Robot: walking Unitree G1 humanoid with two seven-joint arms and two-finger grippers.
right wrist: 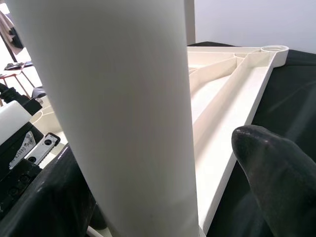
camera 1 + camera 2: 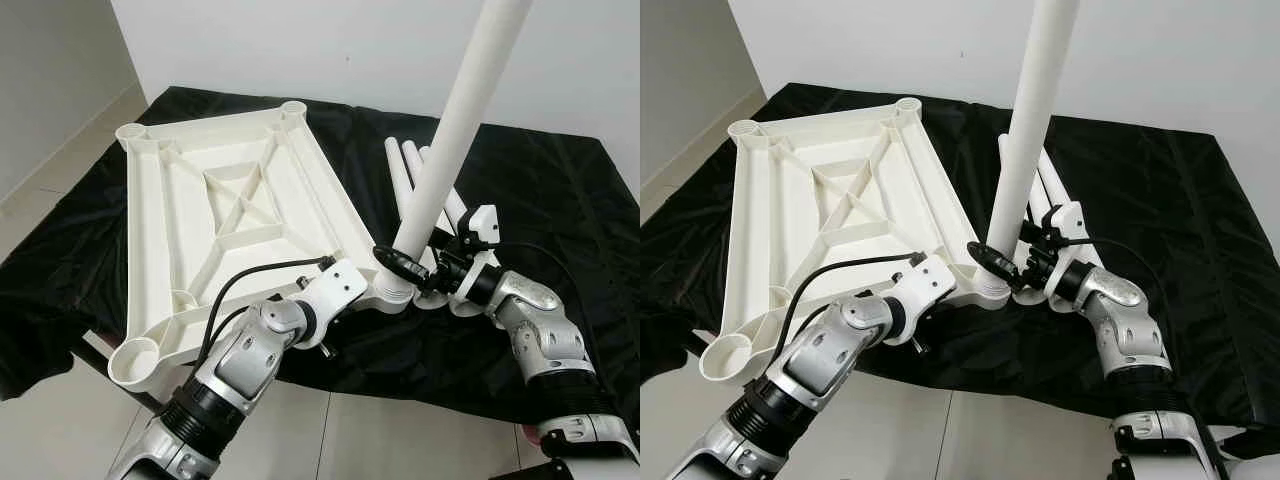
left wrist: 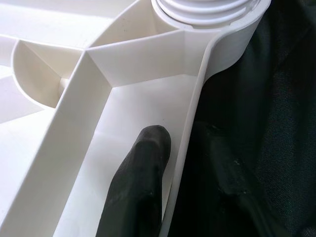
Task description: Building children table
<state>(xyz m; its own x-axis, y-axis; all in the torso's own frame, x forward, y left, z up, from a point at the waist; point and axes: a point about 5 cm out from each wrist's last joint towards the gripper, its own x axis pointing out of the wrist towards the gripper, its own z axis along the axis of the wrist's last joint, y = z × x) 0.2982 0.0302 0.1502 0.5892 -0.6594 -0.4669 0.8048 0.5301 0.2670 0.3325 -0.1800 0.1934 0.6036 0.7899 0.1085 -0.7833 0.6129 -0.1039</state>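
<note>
pinching the ribbed white tabletop (image 2: 220, 200) rim near its corner socket with the left gripper (image 3: 163, 163), fingers closed on the thin plastic wall; the smooth round leg (image 2: 455, 130) standing upright in that threaded socket with the right gripper (image 2: 1005, 270) open around it; spare tubes (image 2: 400, 170) lying beyond on black cloth (image 2: 540, 190).

A black cloth (image 2: 560, 190) covers the low surface, creased and glossy, draping over its edge toward seven o'clock. Pale tiled floor (image 2: 60, 420) shows from six to nine o'clock. A plain white wall (image 2: 300, 50) stands at twelve o'clock.
</note>
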